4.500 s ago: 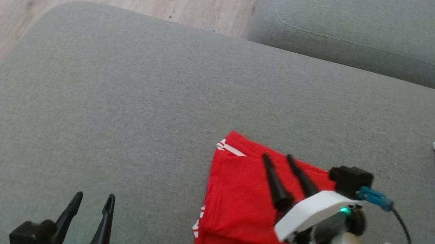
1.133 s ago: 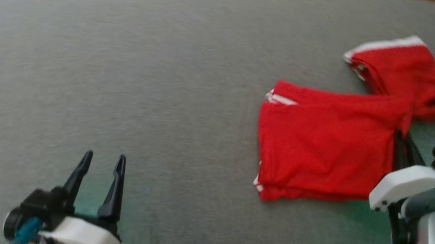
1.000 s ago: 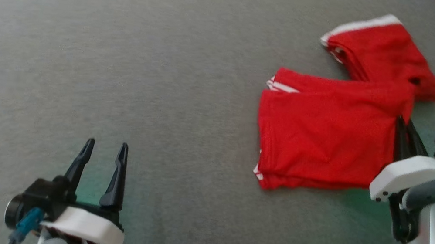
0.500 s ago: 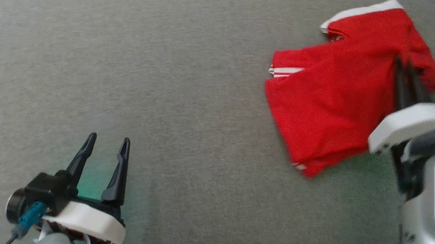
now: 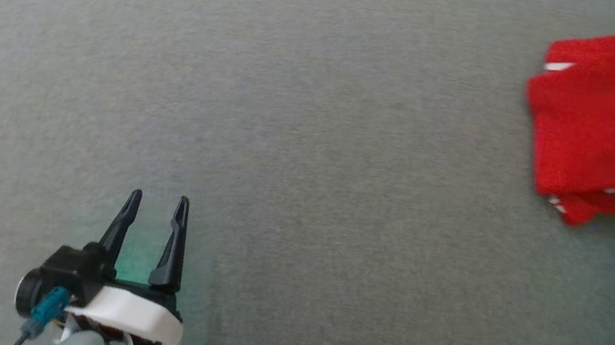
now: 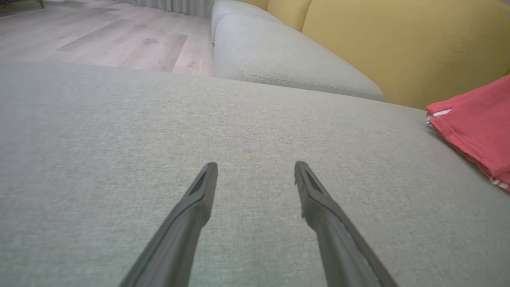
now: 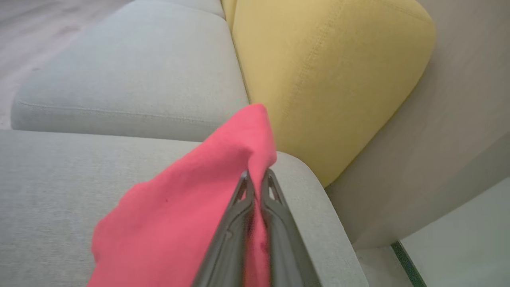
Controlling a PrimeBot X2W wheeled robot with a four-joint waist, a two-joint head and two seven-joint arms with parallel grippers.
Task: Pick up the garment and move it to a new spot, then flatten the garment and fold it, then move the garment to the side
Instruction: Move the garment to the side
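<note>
The garment (image 5: 614,130) is red with thin white stripes, folded, at the right edge of the head view over the grey sofa seat (image 5: 313,136). In the right wrist view my right gripper (image 7: 257,175) is shut on the garment (image 7: 187,203), which hangs lifted from the pinch near the seat's right end. The left wrist view catches the garment (image 6: 476,123) far off to the right. My left gripper (image 5: 157,202) stands open above bare seat at the lower left, holding nothing, its fingers (image 6: 199,199) spread wide.
A yellow back cushion (image 7: 326,75) rises just behind the seat's right end, with a wall and floor drop beyond it. A second grey seat cushion (image 6: 279,59) lies further back, wooden floor (image 6: 99,36) to its left.
The head camera has swung, pushing the garment to the picture's right edge. My right gripper has carried the garment up and to the right. The left gripper has moved a little, still open.
</note>
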